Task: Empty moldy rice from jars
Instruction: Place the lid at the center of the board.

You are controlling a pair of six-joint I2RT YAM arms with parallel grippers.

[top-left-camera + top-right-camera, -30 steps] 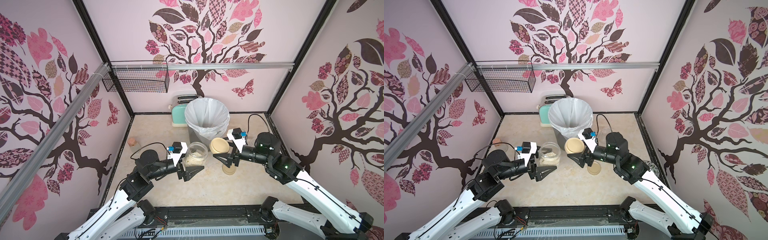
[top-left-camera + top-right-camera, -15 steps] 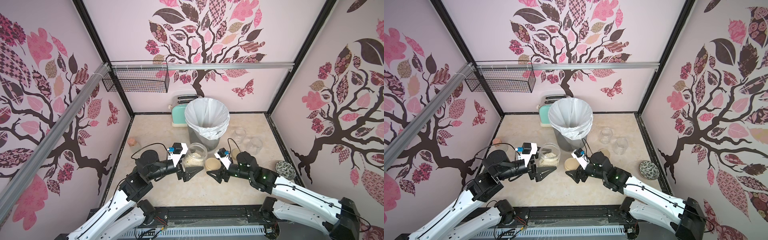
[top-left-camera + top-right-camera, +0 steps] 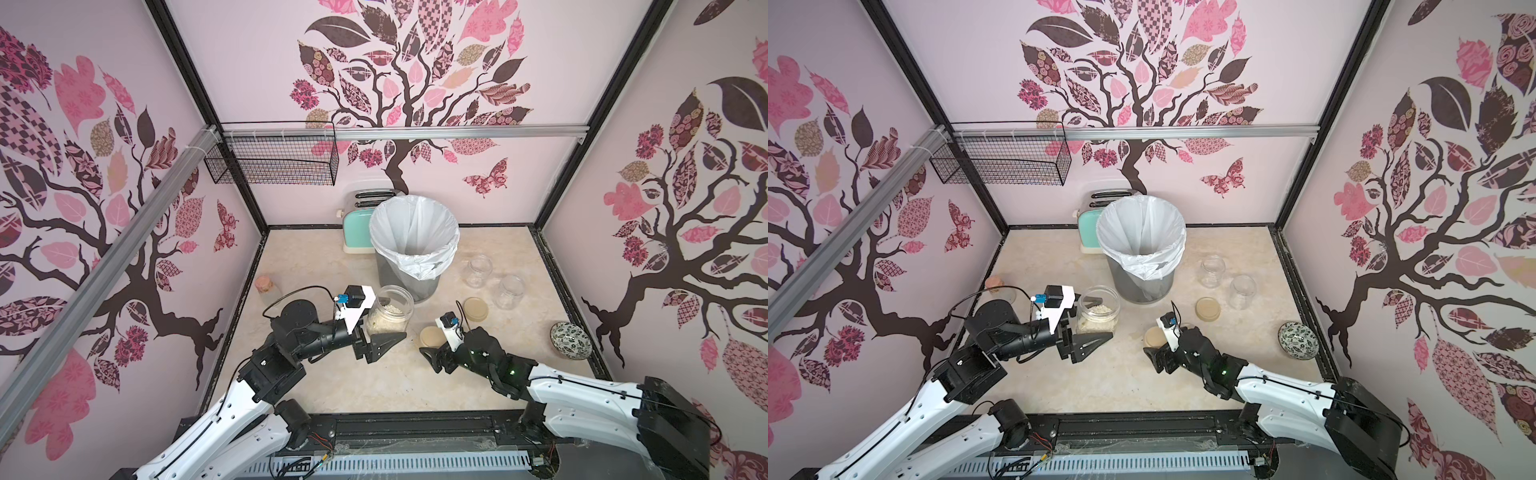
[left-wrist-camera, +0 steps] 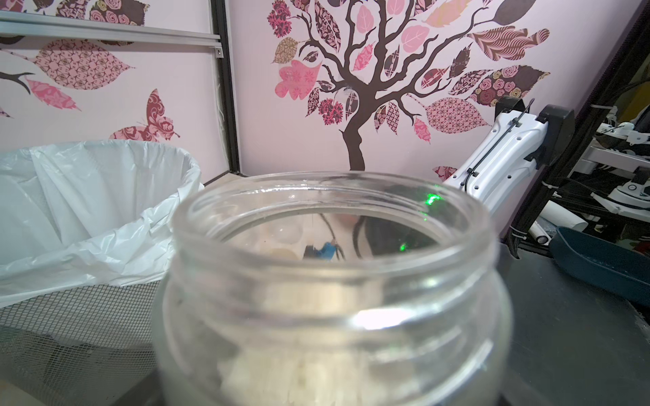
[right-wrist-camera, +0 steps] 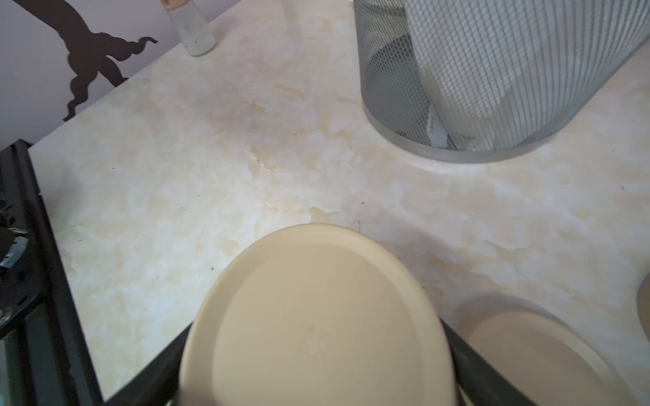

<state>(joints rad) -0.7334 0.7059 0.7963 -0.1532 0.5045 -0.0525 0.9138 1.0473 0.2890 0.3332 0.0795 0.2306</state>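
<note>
**Rice sits in the open jar in the left gripper; the right gripper holds a lid**

The rice (image 3: pixel 386 323) lies as a cream layer in the lower part of an open jar (image 3: pixel 392 296), which is upright with its mouth uncovered. The left gripper (image 3: pixel 382 334) is closed around this jar low on its body. One dark finger (image 3: pixel 388 340) runs along the near side of the glass, and the other is hidden behind the jar. In the left wrist view the jar's rim spans the middle of the frame. From these views I cannot tell whether the jar's base rests on the table (image 3: pixel 332 270) or hangs just above it.

The jar is right beside the mesh bin (image 3: pixel 390 276), which is lined with a white bag and stands behind it and to the right.

On the other side, near but apart from the jar, the right gripper (image 3: pixel 433 341) pinches a beige lid (image 3: pixel 429 336) by its edges, with its jaws set wide across it. The right wrist view shows a black finger on each side of the lid. A second lid (image 3: pixel 475 308) lies flat on the table just beyond it.

Further back and to the right stand an empty jar (image 3: pixel 478 270) and another empty jar (image 3: pixel 510 291), both uncovered. A patterned bowl (image 3: pixel 571 340) sits near the right wall, a corked bottle (image 3: pixel 266 284) by the left wall, and a mint toaster (image 3: pixel 357 226) behind the bin.
</note>
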